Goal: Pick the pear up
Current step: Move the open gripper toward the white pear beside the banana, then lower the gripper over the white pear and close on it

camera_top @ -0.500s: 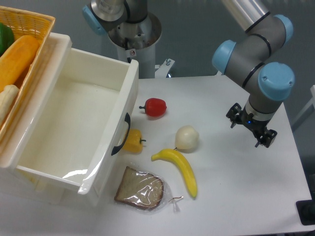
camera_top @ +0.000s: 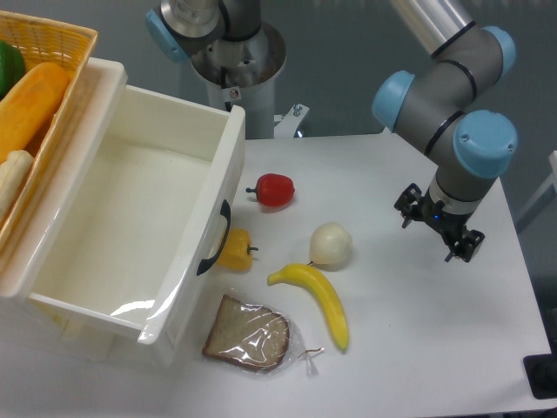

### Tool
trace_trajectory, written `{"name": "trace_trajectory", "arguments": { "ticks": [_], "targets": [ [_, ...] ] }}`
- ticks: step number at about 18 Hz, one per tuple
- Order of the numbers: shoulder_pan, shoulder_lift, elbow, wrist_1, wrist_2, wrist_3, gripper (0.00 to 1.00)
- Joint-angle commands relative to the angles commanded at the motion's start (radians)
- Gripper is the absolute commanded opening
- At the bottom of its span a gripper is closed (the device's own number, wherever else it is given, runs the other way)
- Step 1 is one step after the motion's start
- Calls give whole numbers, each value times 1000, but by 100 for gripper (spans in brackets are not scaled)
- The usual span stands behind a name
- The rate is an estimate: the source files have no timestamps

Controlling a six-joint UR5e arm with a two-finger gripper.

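Observation:
The pear [camera_top: 331, 244] is a small cream-white rounded fruit lying on the white table, just above the banana's stem end. My gripper [camera_top: 432, 231] hangs from the arm's wrist to the right of the pear, well apart from it and above the table. I see it from above, and its black fingers show spread apart on either side of the wrist. It is open. It holds nothing that I can see.
A yellow banana [camera_top: 324, 299] lies below the pear. A red pepper [camera_top: 275, 189] and a small yellow pepper [camera_top: 236, 249] lie to the left. Wrapped bread [camera_top: 249, 340] is at the front. A large white bin [camera_top: 130, 218] and a wicker basket [camera_top: 39, 96] stand left.
The gripper and wrist have shifted slightly to the left, toward the pear. The objects on the table have not moved.

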Motion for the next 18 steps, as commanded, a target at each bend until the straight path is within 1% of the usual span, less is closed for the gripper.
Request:
{"name": "trace_trajectory", "arguments": {
  "ticks": [2, 5, 6, 8, 10, 11, 15, 18],
  "targets": [
    [0, 12, -28, -2, -44, -11, 100],
    [-12, 46, -100, -6, -43, -31, 100],
    [-14, 54, -114, -5, -45, -43, 100],
    [-18, 58, -115, -18, -40, -61, 100],
    [-28, 69, -117, -75, -43, -65, 100],
    [-37, 69, -117, -83, -42, -66, 100],
    [-81, 65, -120, -84, -42, -95, 100],
    [-113, 54, -129, -74, -25, -163, 100]
  ]
}}
